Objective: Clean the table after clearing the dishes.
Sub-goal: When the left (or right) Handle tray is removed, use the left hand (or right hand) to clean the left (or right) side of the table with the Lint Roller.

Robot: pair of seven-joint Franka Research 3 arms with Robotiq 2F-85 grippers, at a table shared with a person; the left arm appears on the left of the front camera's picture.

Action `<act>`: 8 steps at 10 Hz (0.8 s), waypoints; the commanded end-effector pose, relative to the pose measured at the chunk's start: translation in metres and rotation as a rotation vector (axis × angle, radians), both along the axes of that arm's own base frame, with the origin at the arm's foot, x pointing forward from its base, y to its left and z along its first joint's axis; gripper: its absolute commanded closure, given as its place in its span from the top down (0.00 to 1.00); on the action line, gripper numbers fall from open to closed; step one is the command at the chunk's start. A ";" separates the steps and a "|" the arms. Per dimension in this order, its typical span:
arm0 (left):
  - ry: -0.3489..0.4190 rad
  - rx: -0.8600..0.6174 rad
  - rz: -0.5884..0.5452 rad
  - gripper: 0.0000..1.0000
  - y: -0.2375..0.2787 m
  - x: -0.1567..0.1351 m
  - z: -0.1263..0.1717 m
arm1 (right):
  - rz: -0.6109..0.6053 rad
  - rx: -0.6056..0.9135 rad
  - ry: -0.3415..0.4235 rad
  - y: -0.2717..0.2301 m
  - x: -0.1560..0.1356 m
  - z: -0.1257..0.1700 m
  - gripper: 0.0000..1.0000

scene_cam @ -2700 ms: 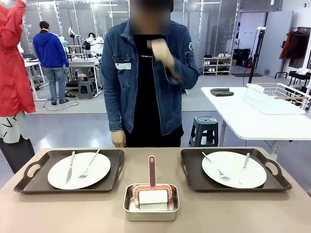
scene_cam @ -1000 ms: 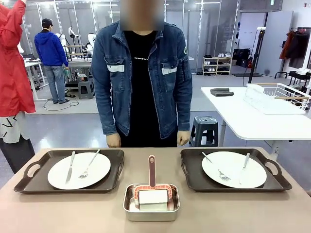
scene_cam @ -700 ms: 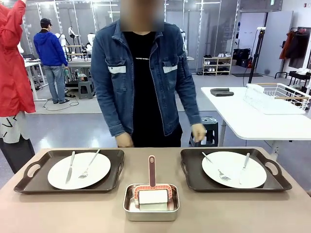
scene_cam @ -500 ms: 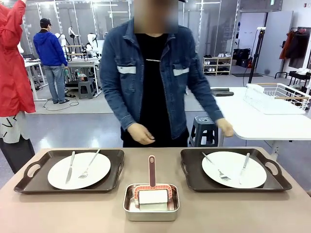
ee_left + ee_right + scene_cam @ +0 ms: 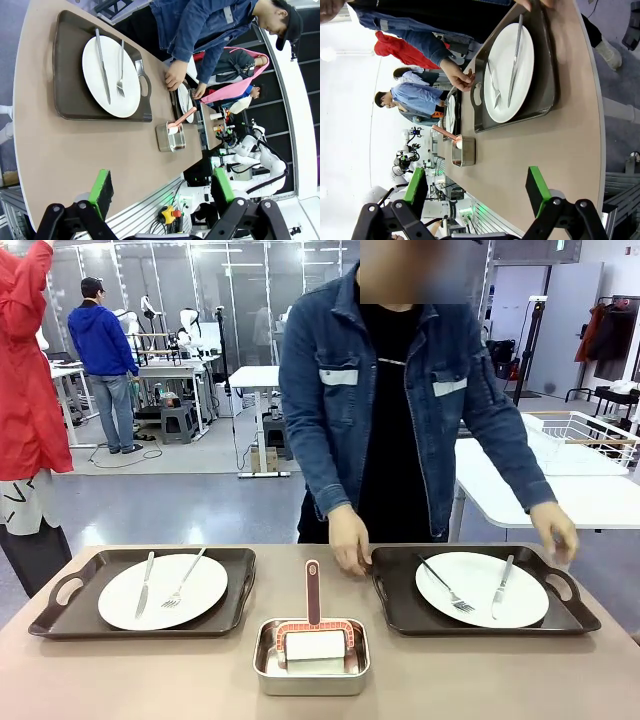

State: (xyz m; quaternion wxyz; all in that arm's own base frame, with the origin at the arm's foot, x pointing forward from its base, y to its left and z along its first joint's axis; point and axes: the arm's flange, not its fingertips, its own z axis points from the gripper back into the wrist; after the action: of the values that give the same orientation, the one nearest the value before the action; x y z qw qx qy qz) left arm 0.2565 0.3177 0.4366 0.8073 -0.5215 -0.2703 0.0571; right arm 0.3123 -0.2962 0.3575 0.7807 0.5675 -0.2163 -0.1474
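Across the tabletop (image 5: 480, 680), a person (image 5: 400, 420) reaches to both ends of the right tray (image 5: 395, 615), likely to carry it off.
Right plate (image 5: 480, 608) and left plate (image 5: 205, 590) sit toward the far edge, each on its tray. Your left hand (image 5: 162, 189) and right hand (image 5: 476, 192) hang wide and empty, with bare room either side of the steel pan (image 5: 262, 655).

My front camera is sitting between my arms at my own edge of the table (image 5: 150, 685), looking level across it at the person (image 5: 400, 420) on the far side. My left wrist camera is peering along my left pincer (image 5: 161, 180) from above and well back, rolled sideways, with the left tray (image 5: 65, 75) lying ahead of it. My right wrist camera is doing likewise over my right pincer (image 5: 476, 182), facing the right tray (image 5: 547, 65). All three are taking in the steel pan (image 5: 262, 660) and the person's hand (image 5: 348, 540) beyond it.
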 end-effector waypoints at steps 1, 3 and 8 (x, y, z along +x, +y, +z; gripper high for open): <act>-0.011 -0.005 0.002 1.00 0.001 -0.002 0.001 | -0.003 0.001 -0.008 0.000 0.001 0.002 1.00; -0.011 -0.005 0.002 1.00 0.001 -0.002 0.001 | -0.003 0.001 -0.008 0.000 0.001 0.002 1.00; -0.011 -0.005 0.002 1.00 0.001 -0.002 0.001 | -0.003 0.001 -0.008 0.000 0.001 0.002 1.00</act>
State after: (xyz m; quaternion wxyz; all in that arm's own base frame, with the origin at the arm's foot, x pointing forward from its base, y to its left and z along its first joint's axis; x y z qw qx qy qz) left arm 0.2564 0.3177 0.4366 0.8073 -0.5215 -0.2703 0.0571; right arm 0.3123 -0.2962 0.3575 0.7807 0.5675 -0.2163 -0.1474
